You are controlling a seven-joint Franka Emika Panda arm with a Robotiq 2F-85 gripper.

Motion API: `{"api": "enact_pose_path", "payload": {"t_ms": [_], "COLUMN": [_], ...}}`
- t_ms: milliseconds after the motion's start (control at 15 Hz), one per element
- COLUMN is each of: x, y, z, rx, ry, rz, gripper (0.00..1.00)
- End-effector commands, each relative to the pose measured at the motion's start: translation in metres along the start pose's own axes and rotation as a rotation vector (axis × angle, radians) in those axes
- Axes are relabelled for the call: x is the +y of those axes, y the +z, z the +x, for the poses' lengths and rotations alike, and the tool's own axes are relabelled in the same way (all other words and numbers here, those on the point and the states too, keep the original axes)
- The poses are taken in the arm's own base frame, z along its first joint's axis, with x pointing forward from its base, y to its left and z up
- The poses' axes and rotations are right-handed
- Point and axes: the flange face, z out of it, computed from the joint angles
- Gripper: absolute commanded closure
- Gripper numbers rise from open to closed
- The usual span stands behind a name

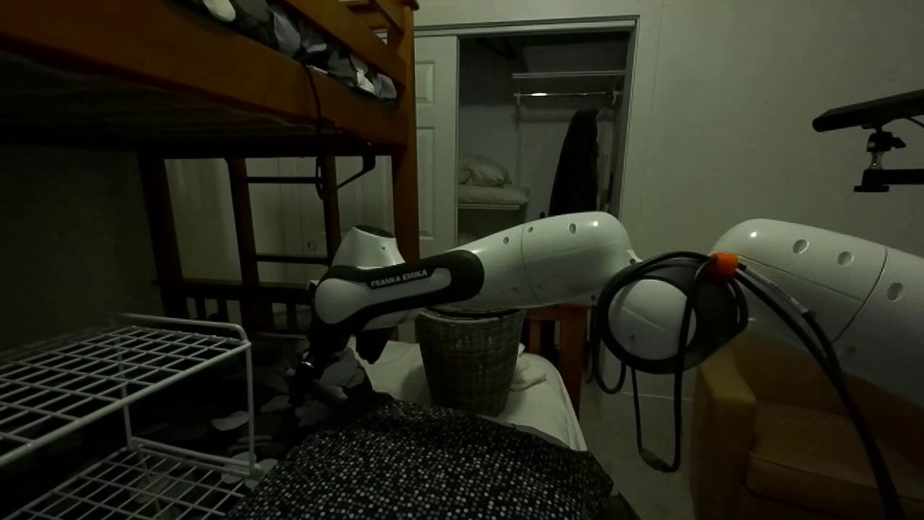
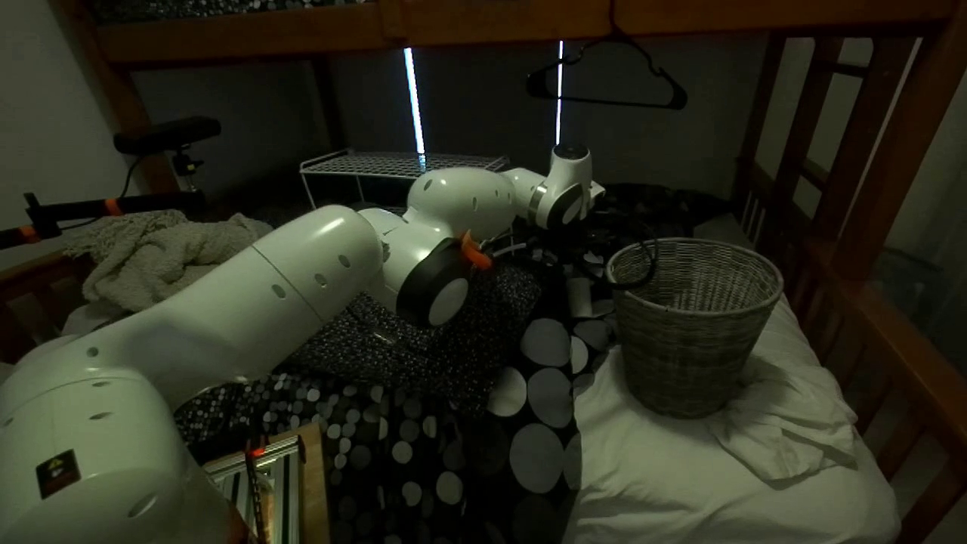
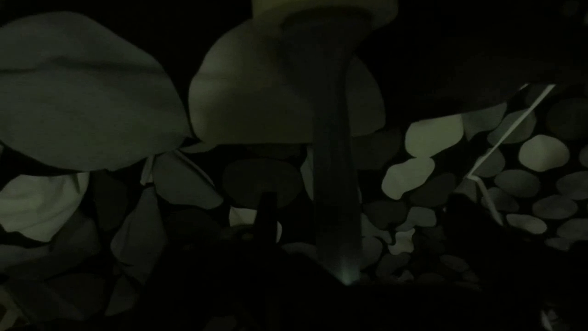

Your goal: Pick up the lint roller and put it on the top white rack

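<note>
Although the wrist view is too dark to judge depth, I take myself to be at the grasping step: my gripper (image 3: 363, 197) has its jaws spread well apart and holds nothing, while the lint roller (image 3: 333, 138) sends its dark handle between them with a gap on either side. I have a bed (image 2: 642, 476) in place of a desk, and the roller seems to lie on the dotted bedding (image 2: 544, 408), between its front and back edges. Next I should centre on the handle, close, and test the hold before lifting. The top white rack (image 1: 126, 399) stands toward the back edge; my carry must clear its frame yet keep under the upper bunk (image 2: 514, 23), where a black hanger (image 2: 606, 101) dangles. Near the end edge, set back from its front corner, sits a wicker basket (image 2: 691, 355) that a wide swing could knock. A pale blanket (image 2: 166, 257) is heaped toward the opposite end.
</note>
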Motion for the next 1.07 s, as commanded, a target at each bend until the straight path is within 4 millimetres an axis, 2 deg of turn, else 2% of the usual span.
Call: {"api": "enact_pose_path", "payload": {"t_ms": [0, 67, 333, 600, 733, 1000], "x": [0.001, 0.001, 0.000, 0.002, 0.006, 0.022], "y": [0.017, 0.018, 0.025, 0.014, 0.003, -0.035], "z": [-0.002, -0.002, -0.006, 0.000, 0.004, 0.018], "rx": [0.078, 0.092, 0.080, 0.078, 0.079, 0.134], "ry": [0.030, 0.033, 0.031, 0.030, 0.028, 0.017], "rz": [-0.046, -0.066, -0.049, -0.046, -0.071, -0.102], "gripper": [0.36, 0.36, 0.67, 0.98, 1.00, 0.97]}}
